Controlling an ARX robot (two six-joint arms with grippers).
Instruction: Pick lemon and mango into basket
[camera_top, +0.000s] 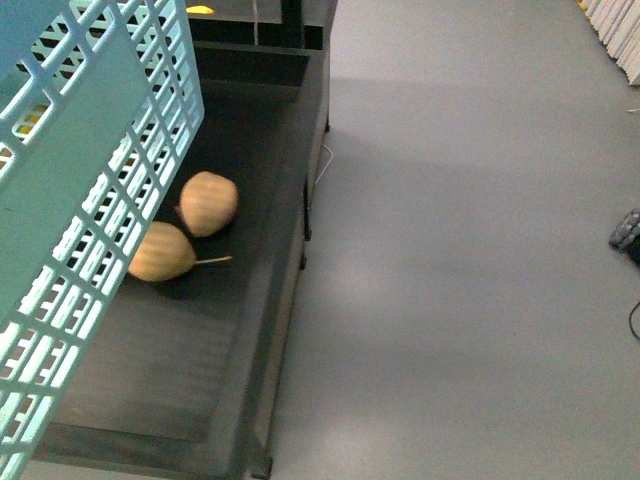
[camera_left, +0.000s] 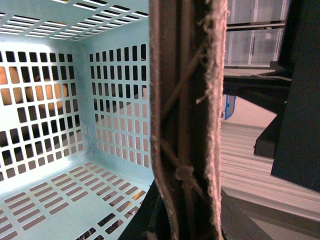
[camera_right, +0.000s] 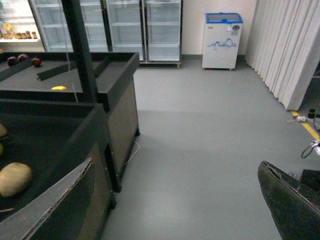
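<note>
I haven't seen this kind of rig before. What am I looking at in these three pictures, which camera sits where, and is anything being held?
This is a robot with two arms, each ending in a claw. The front view comes from a camera on its body. It shows the turquoise basket tilted at the left, in front of a dark display bin. In the bin lie two tan pears. The left wrist view looks into the basket, empty where visible, with its brown handle right against the camera. That arm probably carries it, though the left claw isn't clearly seen. The right wrist view looks out between the fingers of the right claw, which is open and empty. Beyond it are the bin, glass-door fridges and a white freezer.
</note>
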